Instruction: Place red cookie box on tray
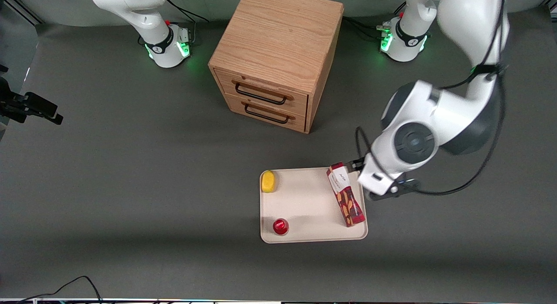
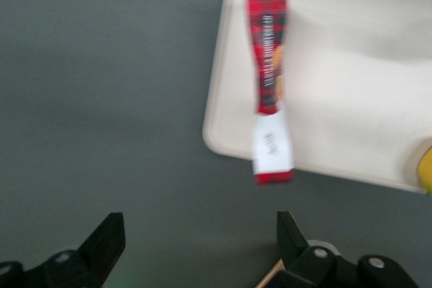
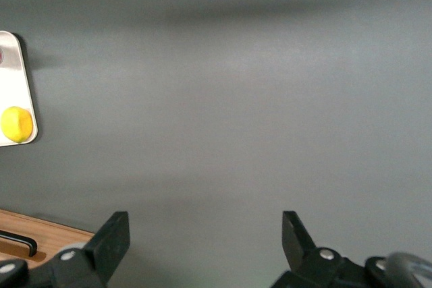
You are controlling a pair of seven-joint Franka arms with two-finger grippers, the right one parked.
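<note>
**On tray edge: box set down, pincer clear**

On the cream tray (image 1: 304,208), the long red cookie box (image 1: 346,194) lies flat, its white-label end overhanging the rim. The pincer (image 2: 200,244) hangs spread wide, holding nothing; the front view shows it beside the box. A yellow object (image 1: 268,181) and a red-capped object (image 1: 280,226) share the tray.

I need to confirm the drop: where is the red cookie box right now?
The red cookie box lies on the tray along its edge toward the working arm, white-label end poking over the rim; the open gripper is above the table beside it.
</note>
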